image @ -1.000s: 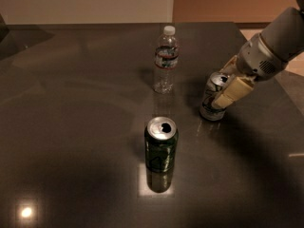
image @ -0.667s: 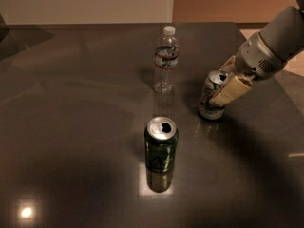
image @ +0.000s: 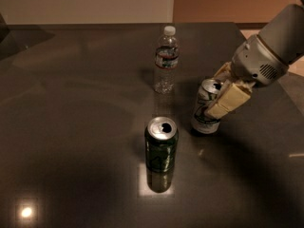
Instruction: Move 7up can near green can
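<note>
The 7up can (image: 204,114) is pale silver-white with green lettering and is held upright just above the dark table (image: 71,127), right of centre. My gripper (image: 219,95) comes in from the upper right and is shut on the 7up can, its cream fingers (image: 230,99) clasping the can's upper right side. The green can (image: 161,148) is dark green with a shiny silver top. It stands upright a short way to the lower left of the 7up can, with a gap between them.
A clear plastic water bottle (image: 166,61) with a white cap stands upright behind the two cans. The table's right edge (image: 285,94) runs close behind my arm. A bright light reflection lies at the lower left of the table.
My gripper has carried the 7up can a little to the left and toward the green can. The green can and bottle have not moved.
</note>
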{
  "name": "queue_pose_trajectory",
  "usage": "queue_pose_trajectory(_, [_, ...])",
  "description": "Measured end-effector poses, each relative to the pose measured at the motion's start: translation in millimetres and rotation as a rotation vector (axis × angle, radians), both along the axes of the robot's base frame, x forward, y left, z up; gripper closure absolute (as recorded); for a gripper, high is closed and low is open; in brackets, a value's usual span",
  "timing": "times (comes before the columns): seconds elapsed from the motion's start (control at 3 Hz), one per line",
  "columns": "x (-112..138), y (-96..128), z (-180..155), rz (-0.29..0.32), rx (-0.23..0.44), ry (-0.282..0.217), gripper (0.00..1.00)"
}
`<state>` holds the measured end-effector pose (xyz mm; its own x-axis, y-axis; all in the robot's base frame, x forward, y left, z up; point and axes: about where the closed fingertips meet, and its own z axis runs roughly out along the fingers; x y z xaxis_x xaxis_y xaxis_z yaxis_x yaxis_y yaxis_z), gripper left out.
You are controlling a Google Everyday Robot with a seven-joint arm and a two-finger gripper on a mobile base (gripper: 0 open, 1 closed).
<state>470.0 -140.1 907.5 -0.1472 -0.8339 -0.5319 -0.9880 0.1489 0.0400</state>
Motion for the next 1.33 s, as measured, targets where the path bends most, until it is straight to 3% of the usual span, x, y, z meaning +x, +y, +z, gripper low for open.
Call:
queue_pose_trajectory(0.33, [-31,12,0,0.054,0.001,0.031,1.00])
queue_pose_trajectory(0.67, [-52,18,-6,0.084,-0.015,0.027,1.00])
queue_pose_trajectory(1.33, [-75,25,-20,0.123,-0.025,-0.015,0.59])
